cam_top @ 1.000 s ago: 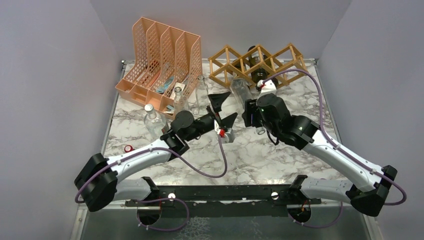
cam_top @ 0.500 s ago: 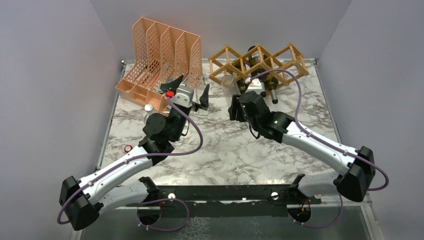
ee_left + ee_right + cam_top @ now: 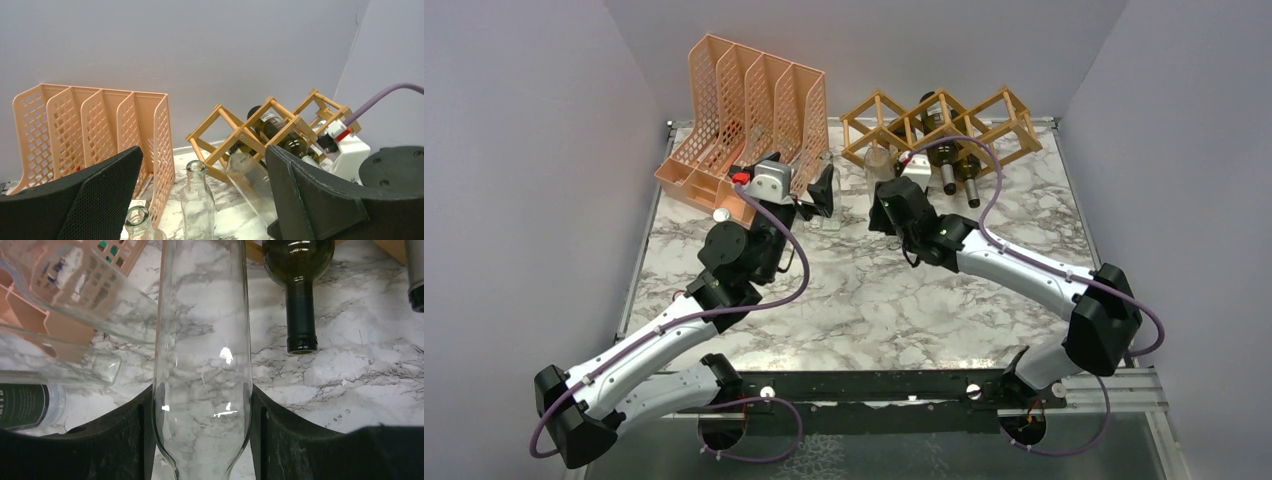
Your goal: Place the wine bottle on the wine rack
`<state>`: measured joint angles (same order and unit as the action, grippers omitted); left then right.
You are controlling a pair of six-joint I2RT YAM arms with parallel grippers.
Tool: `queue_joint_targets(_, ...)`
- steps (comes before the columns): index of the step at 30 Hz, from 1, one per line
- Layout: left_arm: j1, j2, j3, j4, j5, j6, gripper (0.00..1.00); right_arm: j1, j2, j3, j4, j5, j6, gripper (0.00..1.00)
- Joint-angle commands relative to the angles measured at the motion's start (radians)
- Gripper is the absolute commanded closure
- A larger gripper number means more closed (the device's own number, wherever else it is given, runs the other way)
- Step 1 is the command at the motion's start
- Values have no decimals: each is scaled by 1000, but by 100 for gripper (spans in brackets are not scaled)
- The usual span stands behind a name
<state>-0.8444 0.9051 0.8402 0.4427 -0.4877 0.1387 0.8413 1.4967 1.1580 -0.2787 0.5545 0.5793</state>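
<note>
Clamping the bottle (image 3: 202,340), the right gripper (image 3: 202,407) has closed in on the rack (image 3: 242,135) at twelve o'clock, insertion next; left gripper (image 3: 202,157) gapes empty.

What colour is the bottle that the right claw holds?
The bottle is clear, colourless glass; the right wrist view shows it best.

We noted both arms alike: left arm (image 3: 649,335) and right arm (image 3: 1024,271) had white link shells and black joint housings. Purple cable (image 3: 385,93) looped along each. Wrist block (image 3: 351,151) was white with a red tab (image 3: 342,134). Left gripper (image 3: 202,155) had black fingers (image 3: 100,195), mesh-textured inside. Round black housing (image 3: 395,172) carried small screws.
</note>
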Motion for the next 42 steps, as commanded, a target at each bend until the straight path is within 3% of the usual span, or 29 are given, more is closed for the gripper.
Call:
queue_joint_targets(1, 2, -13, 36, -43, -12, -25, 1, -54, 14, 64, 131, 21, 9, 99)
queue_joint_targets(9, 3, -17, 38, -45, -10, -25, 1, -131, 64, 79, 202, -104, 10, 99)
queue_joint_targets(22, 4, 7, 77, -91, -1, -37, 1, -181, 198, 80, 538, -143, -57, 99)
queue_joint_targets(30, 4, 22, 92, -114, 12, -45, 1, -213, 308, 175, 547, -161, -58, 99)
queue_joint_targets(35, 4, 20, 93, -126, 10, -48, 1, -229, 361, 219, 570, -153, -66, 89)
queue_joint_targets(42, 3, 24, 93, -131, 7, -47, 1, -243, 425, 272, 532, -186, -76, 64)
